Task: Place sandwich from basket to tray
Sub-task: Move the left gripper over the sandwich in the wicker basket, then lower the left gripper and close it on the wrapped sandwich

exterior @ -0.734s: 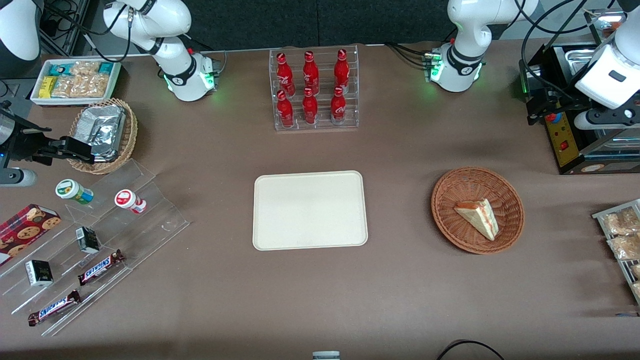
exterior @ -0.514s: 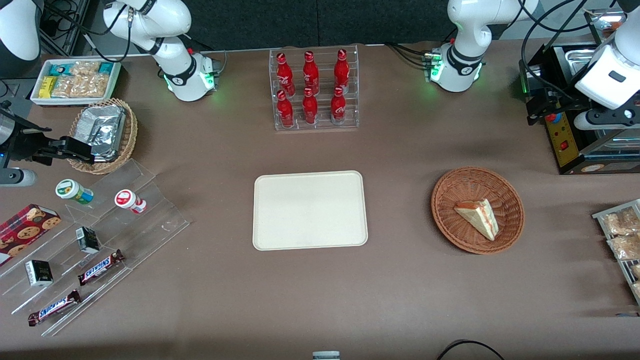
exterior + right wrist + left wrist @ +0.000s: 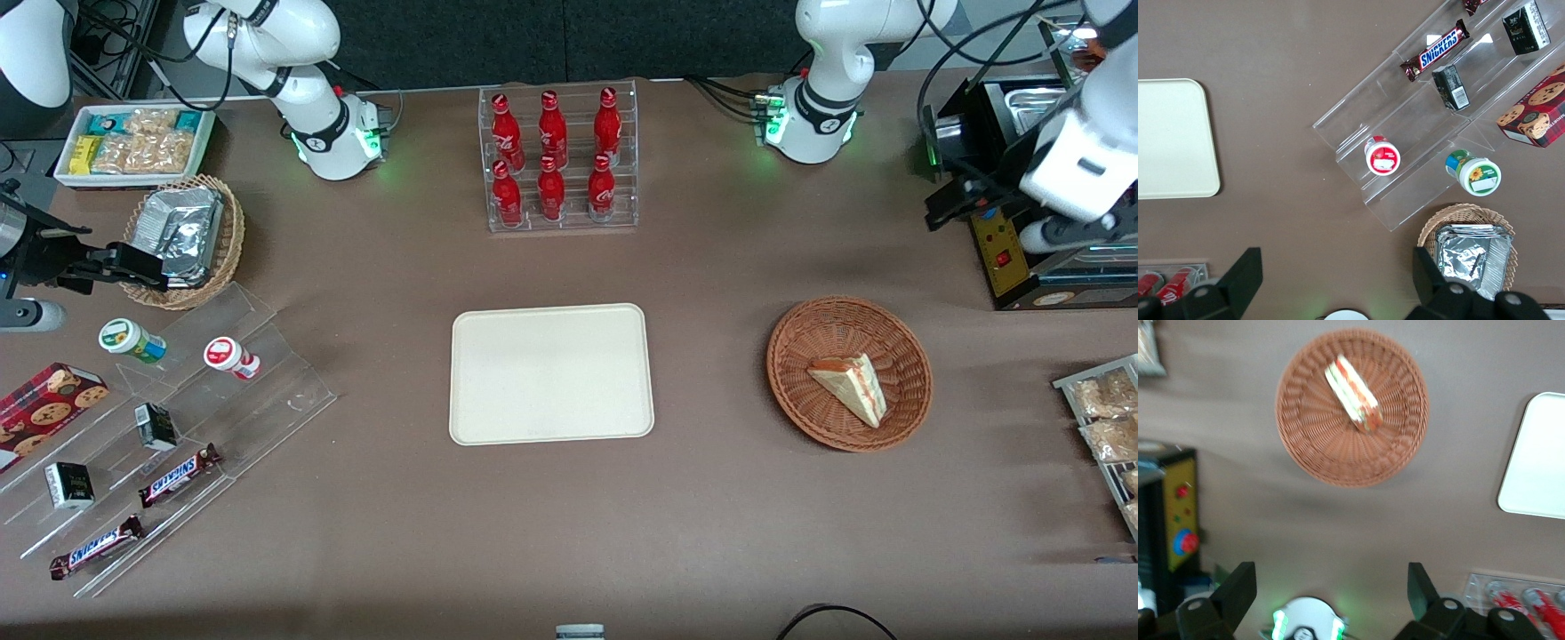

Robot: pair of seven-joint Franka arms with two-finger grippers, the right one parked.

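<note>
A: Sandwich (image 3: pixel 850 388) status?
B: Lying in basket (image 3: pixel 800 413), untouched. Tray (image 3: pixel 550 373) sits well apart, toward the parked arm's end.
A: Gripper (image 3: pixel 1331 592)?
B: High above table near arm base, fingers (image 3: pixel 1238 587) spread wide, holding nothing. Wrist view blurred; sandwich probably wrapped.

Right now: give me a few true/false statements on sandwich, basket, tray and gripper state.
1. The sandwich lies in the basket. True.
2. The tray already holds the sandwich. False: it holds nothing.
3. The gripper has its jaws wide open, holding nothing. True.
4. The gripper touches the basket. False: it hangs high above the table, well short of it.
5. The basket sits toward the working arm's end, beside the tray. True.
</note>
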